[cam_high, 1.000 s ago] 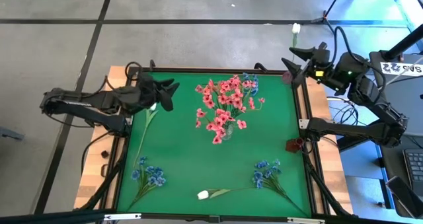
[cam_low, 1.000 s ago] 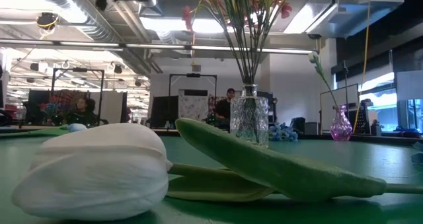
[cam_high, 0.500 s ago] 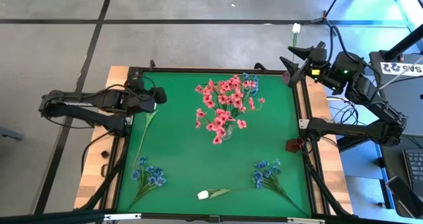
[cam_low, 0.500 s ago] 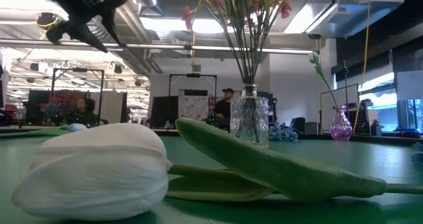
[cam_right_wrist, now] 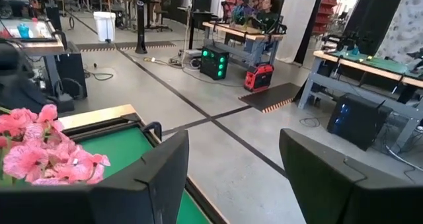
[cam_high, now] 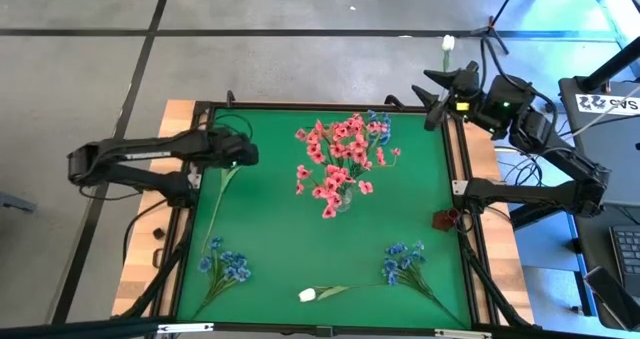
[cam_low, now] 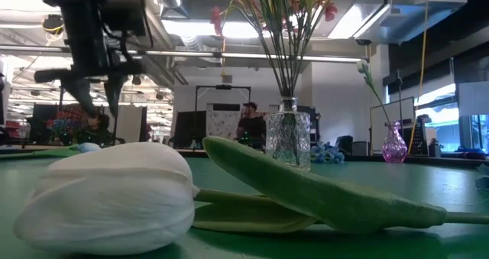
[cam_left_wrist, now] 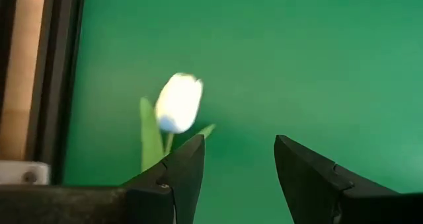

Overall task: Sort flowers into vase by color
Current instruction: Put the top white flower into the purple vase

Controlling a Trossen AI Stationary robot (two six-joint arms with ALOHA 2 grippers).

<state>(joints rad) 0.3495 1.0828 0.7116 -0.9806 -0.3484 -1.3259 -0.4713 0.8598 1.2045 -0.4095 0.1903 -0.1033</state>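
Observation:
My left gripper (cam_high: 240,155) (cam_low: 95,105) is open and points down over the far left of the green table. In its wrist view the open gripper (cam_left_wrist: 239,166) hangs above a white bud (cam_left_wrist: 178,102), which lies on the mat off to one side of the fingers. That sprig's stem (cam_high: 222,201) runs toward the near edge. The pink blooms (cam_high: 338,159) stand in a clear glass vase (cam_low: 288,137). Two blue sprigs (cam_high: 225,266) (cam_high: 403,262) and another white bud (cam_high: 308,294) (cam_low: 107,198) lie near the front. My right gripper (cam_high: 440,85) (cam_right_wrist: 231,178) is open in the air at the far right corner.
A small pink vase (cam_low: 394,144) (cam_high: 433,116) at the far right corner holds a white bud (cam_low: 363,66). A small dark red vase (cam_high: 445,219) stands at the right edge. A raised black frame (cam_high: 190,229) rims the mat. People stand in the room beyond.
My left gripper has tipped from level to pointing down and has come lower over the white bud at the far left. My right gripper has shifted slightly toward the far edge and the left. The flowers have stayed put.

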